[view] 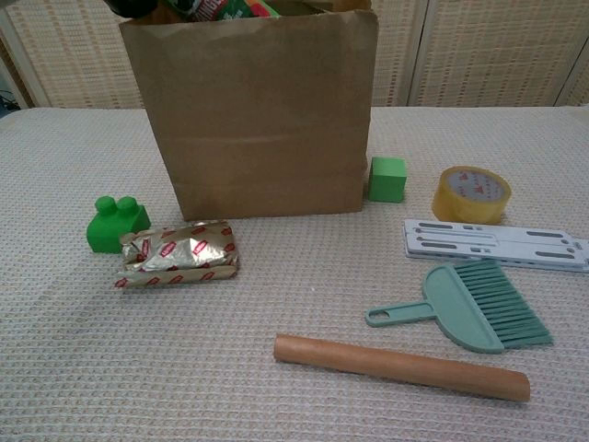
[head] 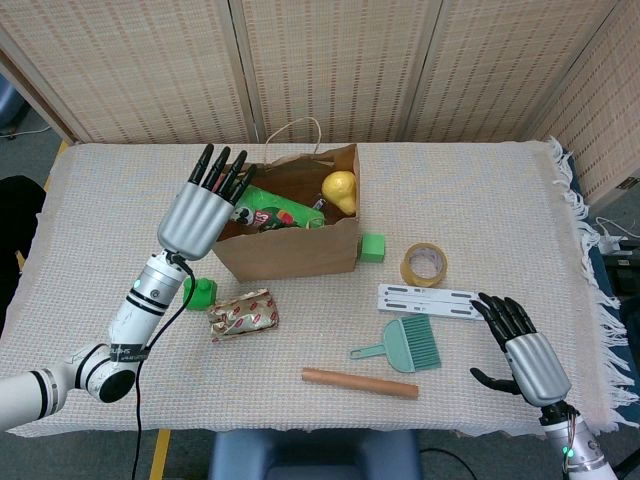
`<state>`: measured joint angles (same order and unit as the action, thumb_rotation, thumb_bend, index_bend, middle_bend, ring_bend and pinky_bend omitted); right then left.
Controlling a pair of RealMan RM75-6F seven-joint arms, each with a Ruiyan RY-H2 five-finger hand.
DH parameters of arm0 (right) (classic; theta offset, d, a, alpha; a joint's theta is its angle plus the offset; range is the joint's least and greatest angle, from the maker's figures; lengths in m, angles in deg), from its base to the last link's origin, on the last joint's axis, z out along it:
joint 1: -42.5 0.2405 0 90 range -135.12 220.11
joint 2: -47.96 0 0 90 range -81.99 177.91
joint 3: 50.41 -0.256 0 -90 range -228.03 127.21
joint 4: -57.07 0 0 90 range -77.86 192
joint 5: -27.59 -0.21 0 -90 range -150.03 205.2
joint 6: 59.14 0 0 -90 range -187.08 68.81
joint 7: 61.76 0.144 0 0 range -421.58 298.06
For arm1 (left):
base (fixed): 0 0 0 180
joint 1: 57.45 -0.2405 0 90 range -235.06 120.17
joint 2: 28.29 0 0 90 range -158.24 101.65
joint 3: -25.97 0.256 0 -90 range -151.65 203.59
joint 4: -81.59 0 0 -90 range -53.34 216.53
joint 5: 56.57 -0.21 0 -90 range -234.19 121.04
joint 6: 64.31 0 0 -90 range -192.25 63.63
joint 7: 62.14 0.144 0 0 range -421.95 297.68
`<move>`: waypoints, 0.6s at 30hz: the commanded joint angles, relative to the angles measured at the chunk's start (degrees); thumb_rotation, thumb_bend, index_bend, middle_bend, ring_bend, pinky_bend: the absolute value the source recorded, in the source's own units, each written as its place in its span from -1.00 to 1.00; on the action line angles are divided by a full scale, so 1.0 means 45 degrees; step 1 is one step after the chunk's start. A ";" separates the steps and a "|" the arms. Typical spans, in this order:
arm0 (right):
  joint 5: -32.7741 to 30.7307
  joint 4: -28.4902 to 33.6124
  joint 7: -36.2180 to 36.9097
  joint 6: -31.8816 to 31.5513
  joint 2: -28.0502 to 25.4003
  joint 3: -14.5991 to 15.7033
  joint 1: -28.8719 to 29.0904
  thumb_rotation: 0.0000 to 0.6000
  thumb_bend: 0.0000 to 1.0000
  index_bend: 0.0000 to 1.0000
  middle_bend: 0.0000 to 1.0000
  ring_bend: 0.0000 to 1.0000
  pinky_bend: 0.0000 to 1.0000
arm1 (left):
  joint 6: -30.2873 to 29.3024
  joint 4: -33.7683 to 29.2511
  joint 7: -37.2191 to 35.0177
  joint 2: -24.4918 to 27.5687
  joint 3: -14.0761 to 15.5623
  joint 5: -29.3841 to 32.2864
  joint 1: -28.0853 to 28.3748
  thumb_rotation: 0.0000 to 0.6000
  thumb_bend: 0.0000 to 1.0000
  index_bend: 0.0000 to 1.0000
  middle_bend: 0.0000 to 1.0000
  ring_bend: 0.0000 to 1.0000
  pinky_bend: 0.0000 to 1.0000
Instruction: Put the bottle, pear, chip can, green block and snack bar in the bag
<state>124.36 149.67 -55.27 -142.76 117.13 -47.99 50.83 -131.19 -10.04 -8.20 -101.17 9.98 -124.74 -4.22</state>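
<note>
The brown paper bag (head: pixel 290 245) stands open mid-table. Inside it a green chip can (head: pixel 275 212) lies tilted, with a yellow pear (head: pixel 340 190) at the bag's right end. My left hand (head: pixel 200 212) hovers at the bag's left rim, its fingers straight and apart, holding nothing. A foil-wrapped snack bar (head: pixel 243 313) lies in front of the bag on the left, next to a green studded block (head: pixel 200 292). A green cube (head: pixel 372 247) sits against the bag's right side. My right hand (head: pixel 522 348) hovers open near the front right. No bottle is plainly visible.
A tape roll (head: pixel 423 264), a white slotted rail (head: pixel 428 300), a teal hand brush (head: pixel 405 345) and a wooden rod (head: pixel 360 382) lie right of and in front of the bag. The chest view shows the bag (view: pixel 258 120) blocking what is behind it.
</note>
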 commanded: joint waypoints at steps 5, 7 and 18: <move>-0.0001 -0.0001 -0.0009 0.0017 0.0003 0.0000 0.0005 1.00 -0.87 -1.00 -1.00 -1.00 -1.00 | -0.0062 -0.0132 0.0017 0.0006 -0.0048 0.0301 0.0028 1.00 -0.31 -1.00 -1.00 -1.00 -0.87; -0.0007 0.0010 -0.0034 0.0028 0.0007 -0.0002 0.0007 1.00 -0.87 -1.00 -1.00 -1.00 -1.00 | -0.0118 -0.0299 -0.0106 -0.0125 -0.0219 0.0800 -0.0006 1.00 -0.31 -1.00 -1.00 -1.00 -0.87; -0.0064 0.0045 -0.0024 0.0072 -0.0042 -0.0002 0.0003 1.00 -0.87 -1.00 -1.00 -1.00 -1.00 | -0.0977 -0.1197 -0.0809 0.0449 -0.0276 0.1559 -0.0748 1.00 -0.23 -1.00 -1.00 -1.00 -0.86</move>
<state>124.07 149.88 -55.38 -142.44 116.94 -48.00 50.84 -134.69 -14.57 -10.44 -100.22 8.50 -117.57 -6.43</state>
